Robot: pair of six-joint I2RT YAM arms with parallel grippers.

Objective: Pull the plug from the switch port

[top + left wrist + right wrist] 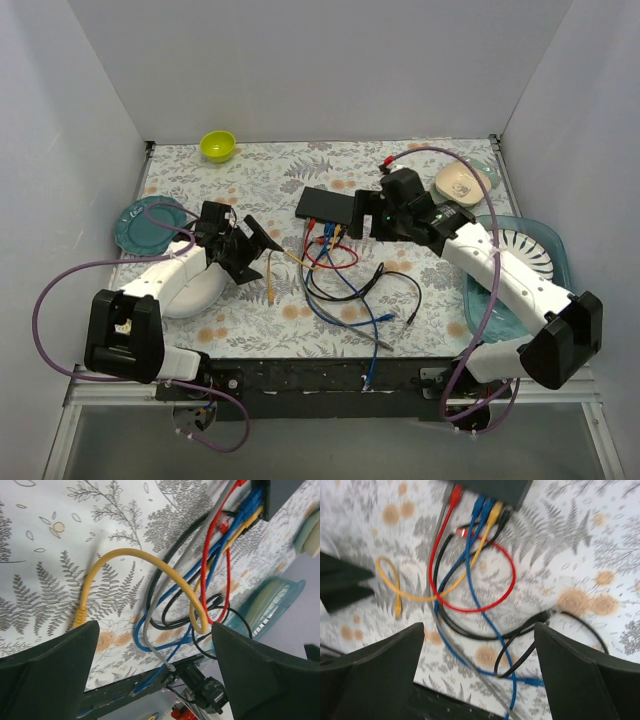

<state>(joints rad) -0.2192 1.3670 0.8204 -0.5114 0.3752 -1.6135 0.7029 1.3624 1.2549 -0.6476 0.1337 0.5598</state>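
Observation:
The switch (325, 204) is a flat black box at the table's middle back, also in the right wrist view (495, 487) and the left wrist view (280, 495). Red, blue and yellow plugs (485, 507) sit in the ports on its near edge. A yellow cable loops left and ends in a free yellow plug (270, 294) lying on the cloth (80, 616). A loose red plug (462, 531) lies near the ports. My left gripper (257, 255) is open above the yellow cable and holds nothing (155, 630). My right gripper (359, 214) is open beside the switch, over the cable tangle (479, 627).
Black, blue, grey and red cables (350, 285) sprawl in front of the switch toward the table's front edge. A green bowl (218, 146) stands at the back left and a teal plate (140, 225) at the left. A beige dish (458, 182) and a clear blue tray (545, 240) are at the right.

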